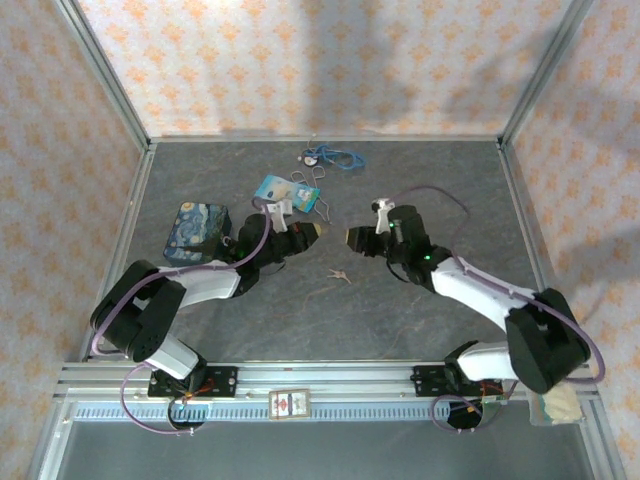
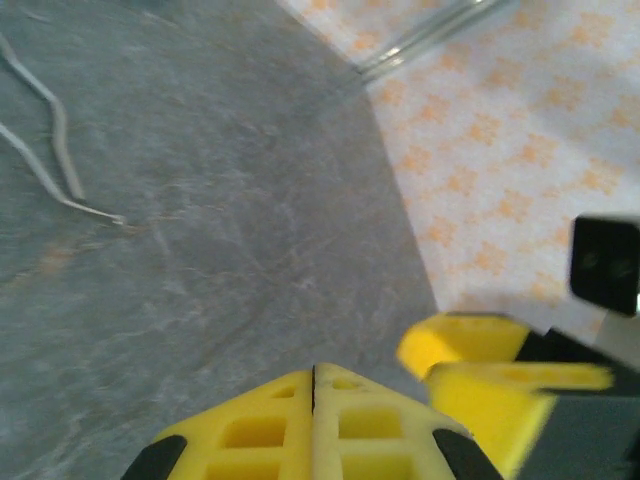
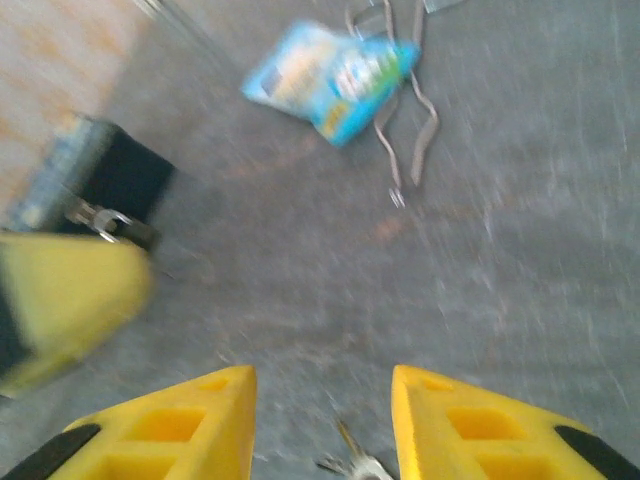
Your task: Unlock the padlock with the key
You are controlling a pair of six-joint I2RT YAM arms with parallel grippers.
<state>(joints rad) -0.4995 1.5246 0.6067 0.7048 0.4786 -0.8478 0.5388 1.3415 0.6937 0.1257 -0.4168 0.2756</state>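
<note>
The key (image 1: 338, 274) lies as a small pale bunch on the grey tabletop, in front of and between both grippers. In the right wrist view the key (image 3: 350, 462) sits low between my open right gripper's (image 3: 322, 378) yellow fingers, untouched. A small dark piece with a silvery loop (image 3: 105, 217), apparently the padlock, rests against the starry blue box (image 3: 90, 175), blurred. My left gripper (image 1: 312, 232) is shut with nothing seen in it, tips facing my right gripper (image 1: 350, 238). In the left wrist view the left gripper (image 2: 315, 378) hovers over bare table.
The starry blue box (image 1: 195, 232) stands at the left beside the left arm. A blue packet on metal tongs lies behind the grippers, and a blue cord (image 1: 335, 157) lies near the back wall. The right fingers (image 2: 500, 370) show close by in the left wrist view.
</note>
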